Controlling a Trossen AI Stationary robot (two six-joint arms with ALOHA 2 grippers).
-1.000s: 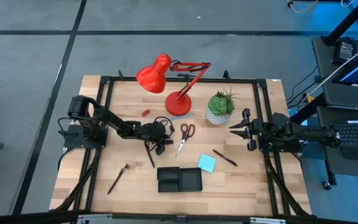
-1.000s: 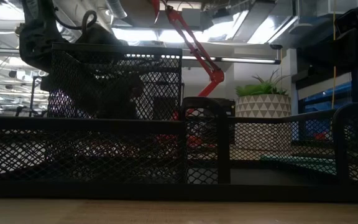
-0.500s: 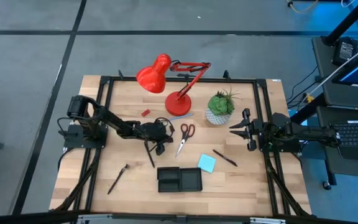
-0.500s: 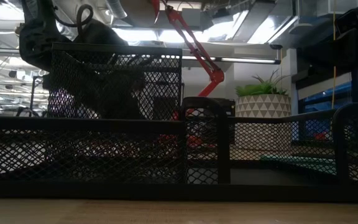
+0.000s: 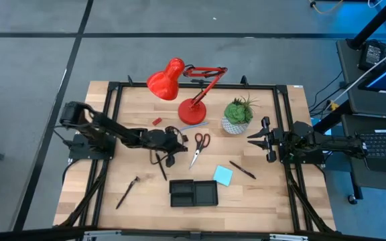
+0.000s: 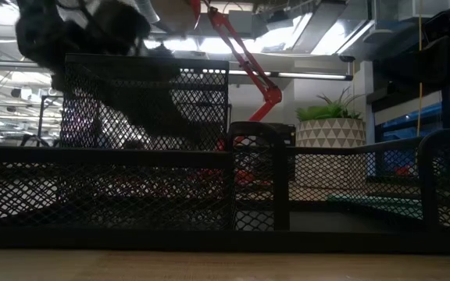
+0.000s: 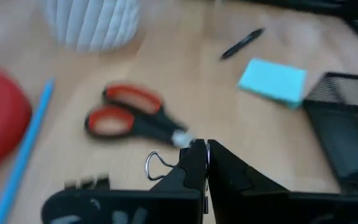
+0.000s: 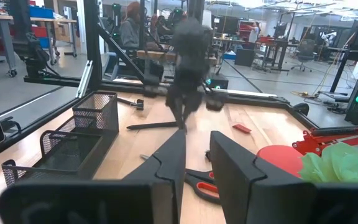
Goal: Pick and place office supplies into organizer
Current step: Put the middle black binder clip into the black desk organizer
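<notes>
Fingers of my left hand had snapped together within the last second: partly open a moment earlier, they were now pressed tip to tip. In my left wrist view the wire loop of a small black clip sat right against those tips, so I judged that I had it pinched by its handle, though the clip's body was hidden behind my fingers. The arm had also risen a little off the surface.

That meant the pick was probably made, and the carry to the organizer, near and toward the front edge, was what remained.

The red-handled scissors lay just beyond my left hand, and the blue sticky-note pad beside the organizer, both outside it. My right hand waited by the potted plant, fingers slightly apart, holding nothing.
</notes>
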